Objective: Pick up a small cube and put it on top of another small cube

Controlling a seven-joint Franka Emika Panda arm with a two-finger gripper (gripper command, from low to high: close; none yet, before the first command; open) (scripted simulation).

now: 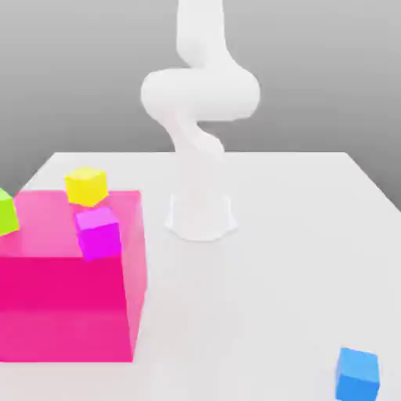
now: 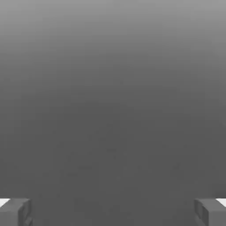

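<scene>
Bright blue, the small cube [image 1: 358,374] is seen resting on the white table [image 1: 298,258] at about five o'clock from the arm's base [image 1: 200,215] in the exterior view, well apart from it and from every other object. Nothing is touching it. A big pink block [image 1: 66,305] is set at about eight o'clock from the base, near the table's edge on the exterior view's left. Upon its top face a magenta cube [image 1: 99,233] is placed close to the near corner, slightly turned, and a yellow cube [image 1: 86,186] is seen at roughly eleven o'clock from the magenta one, near the block's far edge; whether the yellow cube rests on the block or on the table just behind it cannot be told with confidence. A lime-green cube [image 1: 6,211] is partly cut off at nine o'clock of the block's top. The white arm [image 1: 200,94] is raised above its base. In the hand view the gripper [image 2: 113,212] is shown with its grey fingertips [image 2: 15,212] spread wide, nothing held between them, against a plain grey background.
</scene>
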